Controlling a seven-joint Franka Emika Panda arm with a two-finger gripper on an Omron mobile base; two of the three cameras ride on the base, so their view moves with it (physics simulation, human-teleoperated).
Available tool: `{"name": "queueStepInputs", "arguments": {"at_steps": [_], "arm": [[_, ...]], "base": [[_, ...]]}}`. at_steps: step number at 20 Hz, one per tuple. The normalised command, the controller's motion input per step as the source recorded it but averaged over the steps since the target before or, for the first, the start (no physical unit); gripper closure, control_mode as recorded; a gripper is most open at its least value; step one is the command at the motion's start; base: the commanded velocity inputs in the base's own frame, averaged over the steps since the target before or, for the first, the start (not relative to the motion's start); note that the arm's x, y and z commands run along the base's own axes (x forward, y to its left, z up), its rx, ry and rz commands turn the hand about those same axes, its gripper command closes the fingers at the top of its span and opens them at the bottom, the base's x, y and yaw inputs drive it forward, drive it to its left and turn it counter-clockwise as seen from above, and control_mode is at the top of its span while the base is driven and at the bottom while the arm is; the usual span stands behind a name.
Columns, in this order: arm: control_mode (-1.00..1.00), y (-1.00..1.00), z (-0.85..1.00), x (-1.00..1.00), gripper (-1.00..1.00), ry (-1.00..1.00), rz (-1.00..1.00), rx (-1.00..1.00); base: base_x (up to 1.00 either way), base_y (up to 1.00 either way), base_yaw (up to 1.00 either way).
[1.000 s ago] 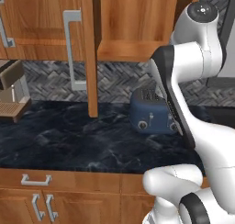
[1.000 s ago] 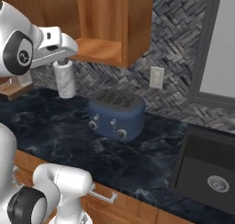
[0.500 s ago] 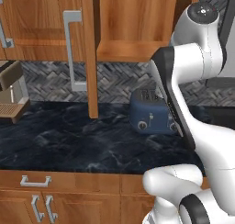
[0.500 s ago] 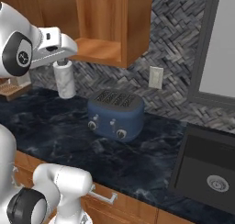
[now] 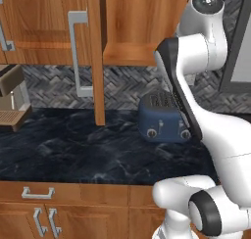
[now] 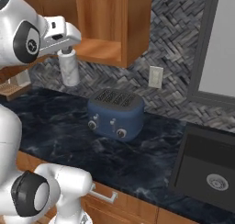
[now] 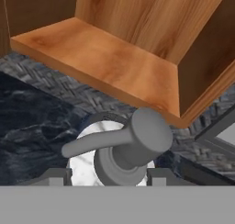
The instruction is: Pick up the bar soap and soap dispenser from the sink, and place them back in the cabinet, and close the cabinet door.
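Observation:
My gripper (image 6: pixel 64 50) is shut on the soap dispenser (image 6: pixel 69 69), a white marbled cylinder with a grey pump, which hangs in the air just below and in front of the open cabinet's shelf (image 6: pixel 98 51). In the hand view the dispenser's white body sits between my fingertips (image 7: pixel 55 175), with the cabinet shelf (image 7: pixel 103 61) straight ahead and a little higher. The cabinet door (image 5: pixel 96 52) stands swung open, edge-on, with its silver bar handle (image 5: pixel 75 53) facing left. The black sink (image 6: pixel 206 167) lies far to the right. The bar soap is out of view.
A blue toaster (image 6: pixel 115 114) stands on the dark marble counter (image 6: pixel 59 131) below the cabinet. A coffee machine (image 5: pixel 11 96) sits at the counter's left end. A wall outlet (image 6: pixel 156 76) and a grey-framed window (image 6: pixel 218 48) are to the right.
The gripper has carried the dispenser slightly upward and closer to the cabinet shelf. The toaster, door and counter have not moved.

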Motion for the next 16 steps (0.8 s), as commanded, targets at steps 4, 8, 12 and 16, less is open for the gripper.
{"name": "queueStepInputs", "arguments": {"at_steps": [4, 8, 12, 16], "arm": [[-1.0, 0.0, 0.45, 0.3, 1.0, 0.0, 0.0, 0.0], [-1.0, 0.0, 0.43, 0.42, 1.0, 0.0, 0.0, -0.01], [-1.0, 0.0, 0.37, 0.43, 1.0, 0.0, 0.0, -0.02], [-1.0, 0.0, 0.08, 0.47, 1.0, 0.0, 0.0, -0.05]], "base": [[0.0, 0.0, 0.0], [0.0, 0.0, 0.0], [0.0, 0.0, 0.0], [0.0, 0.0, 0.0]]}}
